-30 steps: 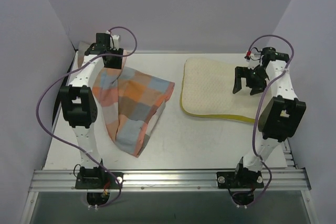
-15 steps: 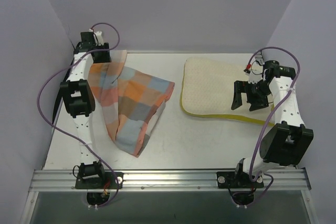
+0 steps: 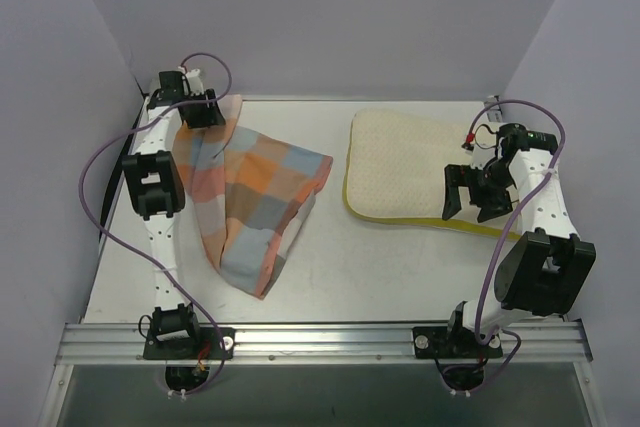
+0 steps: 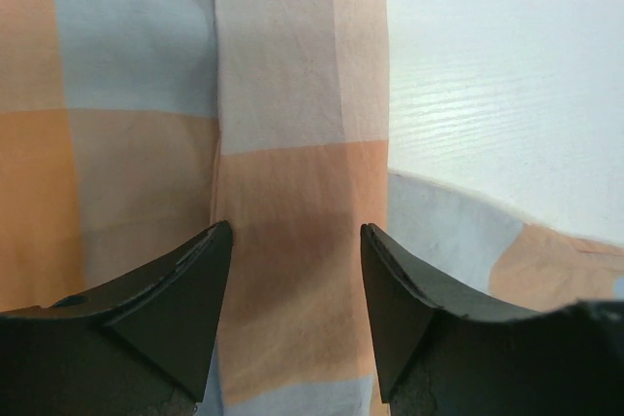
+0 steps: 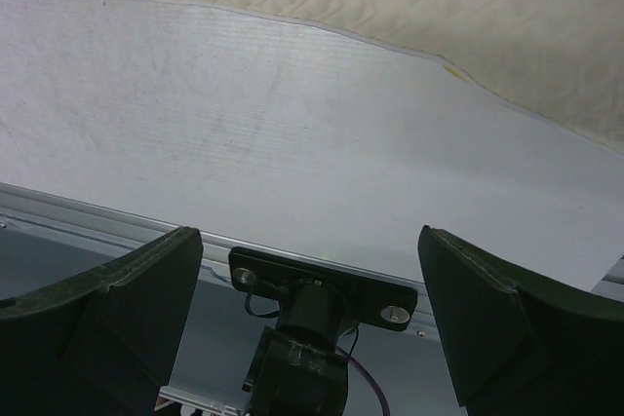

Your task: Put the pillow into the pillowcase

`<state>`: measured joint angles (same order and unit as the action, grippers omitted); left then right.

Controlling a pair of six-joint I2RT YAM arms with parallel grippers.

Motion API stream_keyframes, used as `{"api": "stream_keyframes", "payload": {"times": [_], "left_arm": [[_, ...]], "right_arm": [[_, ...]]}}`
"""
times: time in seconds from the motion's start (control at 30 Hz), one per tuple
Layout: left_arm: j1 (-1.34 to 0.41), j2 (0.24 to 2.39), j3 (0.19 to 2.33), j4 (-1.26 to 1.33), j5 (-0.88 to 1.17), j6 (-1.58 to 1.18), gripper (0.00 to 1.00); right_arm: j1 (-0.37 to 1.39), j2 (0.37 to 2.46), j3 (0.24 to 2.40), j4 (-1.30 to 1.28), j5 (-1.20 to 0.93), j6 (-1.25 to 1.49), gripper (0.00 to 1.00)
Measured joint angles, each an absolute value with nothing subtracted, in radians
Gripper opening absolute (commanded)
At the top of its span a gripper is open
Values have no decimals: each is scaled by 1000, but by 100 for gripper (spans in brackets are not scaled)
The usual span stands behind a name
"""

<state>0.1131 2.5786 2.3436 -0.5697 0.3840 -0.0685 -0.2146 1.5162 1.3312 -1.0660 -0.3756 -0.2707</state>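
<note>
Overhead, we count one pillow (image 3: 405, 162), lying flat on the far right part of the table (image 3: 400, 267), its yellow edge (image 3: 420, 222) facing the arms' bases. One pillowcase (image 3: 255, 197), checked in orange, grey, light blue and cream, lies rumpled on the left half. It runs from the far left corner toward the near middle. The two task items are apart, with a strip of bare tabletop between them, and the pillow is wholly outside the case.

We count two arms and two grippers. The left gripper (image 3: 200, 112) sits over the far left corner of the pillowcase. In its wrist view both fingers (image 4: 175, 299) stand apart above flat cloth, and no fold is pinched between them. The right gripper (image 3: 472, 197) hangs over the pillow's near right edge, its jaws spread wide and holding nothing. Its wrist view shows quilted pillow, bare table and the front rail (image 5: 107, 216) between the fingers. Two purple cables (image 3: 83, 192) loop along the arms, one on each.
</note>
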Motion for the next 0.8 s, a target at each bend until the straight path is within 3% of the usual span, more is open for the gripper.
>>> {"api": "stream_keyframes", "payload": {"times": [0.8], "left_arm": [[154, 2609, 2359, -518, 406, -120, 59]], "right_arm": [[-215, 1519, 1331, -1066, -355, -278, 100]]}}
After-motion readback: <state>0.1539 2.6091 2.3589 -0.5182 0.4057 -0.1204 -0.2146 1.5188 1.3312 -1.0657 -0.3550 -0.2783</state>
